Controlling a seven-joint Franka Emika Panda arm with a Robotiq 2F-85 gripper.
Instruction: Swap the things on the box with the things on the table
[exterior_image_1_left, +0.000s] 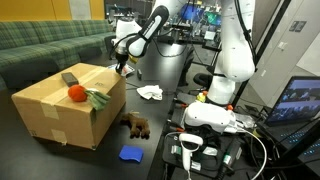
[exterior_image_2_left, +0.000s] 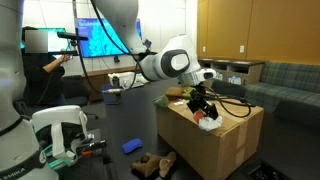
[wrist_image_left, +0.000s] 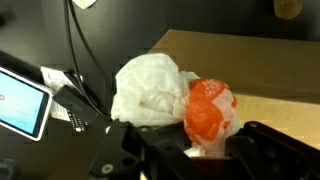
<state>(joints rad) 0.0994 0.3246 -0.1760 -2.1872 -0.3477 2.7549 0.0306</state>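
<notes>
My gripper (wrist_image_left: 205, 150) is shut on a crumpled white and orange bag (wrist_image_left: 205, 110), which bulges out in front of the black fingers (wrist_image_left: 268, 145). The tan top of the box (wrist_image_left: 270, 62) lies right behind the bag. In both exterior views the gripper (exterior_image_1_left: 122, 66) (exterior_image_2_left: 200, 102) hangs over an edge of the box (exterior_image_1_left: 60, 115) (exterior_image_2_left: 225, 142), with the bag (exterior_image_2_left: 207, 122) below it. On the box top lie a grey block (exterior_image_1_left: 70, 78), an orange ball (exterior_image_1_left: 75, 93) and a green thing (exterior_image_1_left: 97, 99). The black table (exterior_image_1_left: 150, 140) carries the box.
On the table lie a white crumpled thing (exterior_image_1_left: 150, 92), a brown plush toy (exterior_image_1_left: 137, 125) (exterior_image_2_left: 155, 165) and a blue pad (exterior_image_1_left: 130, 153) (exterior_image_2_left: 132, 146). The robot's white base (exterior_image_1_left: 215, 110) and cables stand to one side. A green sofa (exterior_image_1_left: 50, 45) stands behind the box.
</notes>
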